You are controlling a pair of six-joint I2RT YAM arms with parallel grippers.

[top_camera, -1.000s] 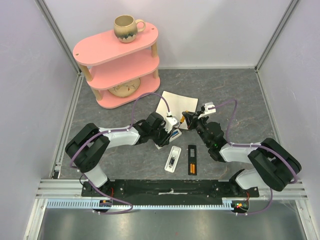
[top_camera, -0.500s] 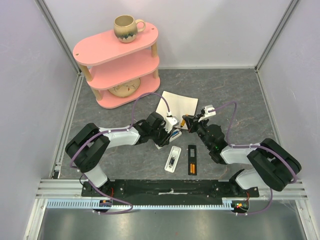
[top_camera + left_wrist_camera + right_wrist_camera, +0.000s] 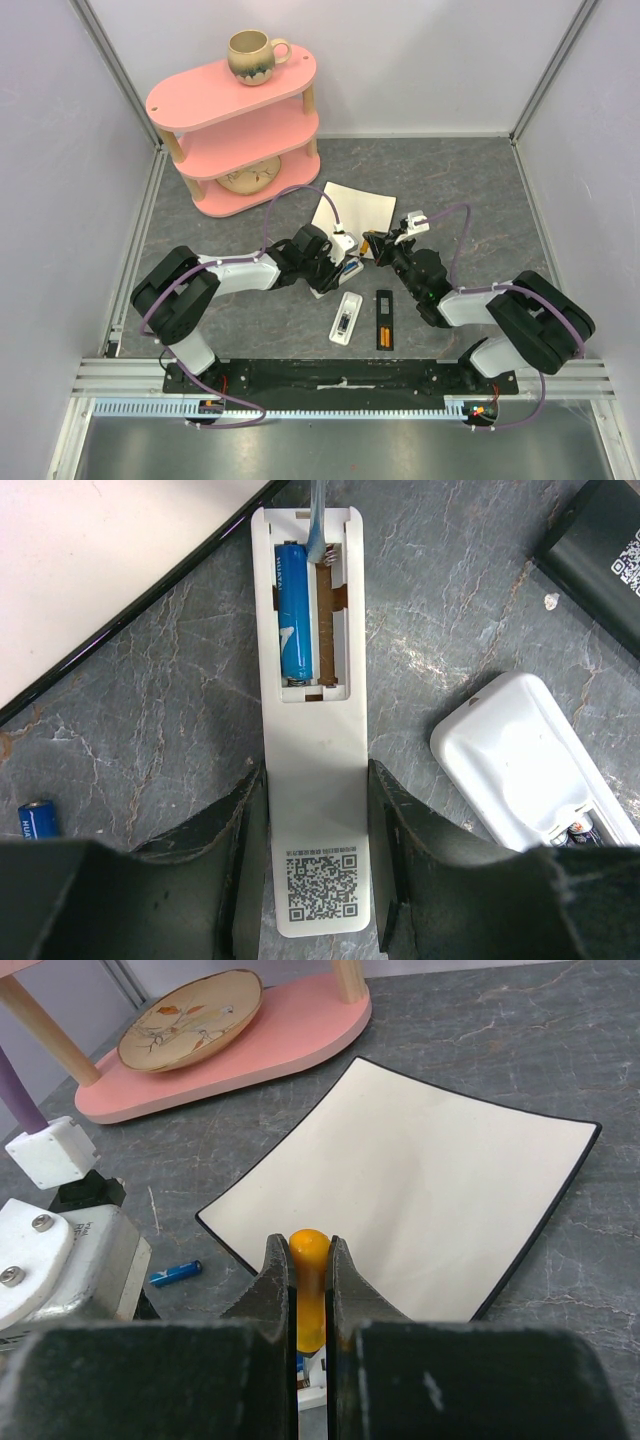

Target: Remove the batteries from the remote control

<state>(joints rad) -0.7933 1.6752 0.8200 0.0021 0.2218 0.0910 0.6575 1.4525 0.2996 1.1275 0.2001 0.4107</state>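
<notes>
Blue battery (image 3: 294, 613) sat in the open bay of the remote (image 3: 312, 730) clamped by your left gripper (image 3: 317, 810); your right gripper (image 3: 309, 1272) pinched the screwdriver (image 3: 309, 1244), tip alongside; a gentle pry looked due next.

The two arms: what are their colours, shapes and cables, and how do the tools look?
The left arm and right arm have bulky black joints and white links. A purple cable loops along each. The left tool and right tool have broad, matte black fingers.
</notes>
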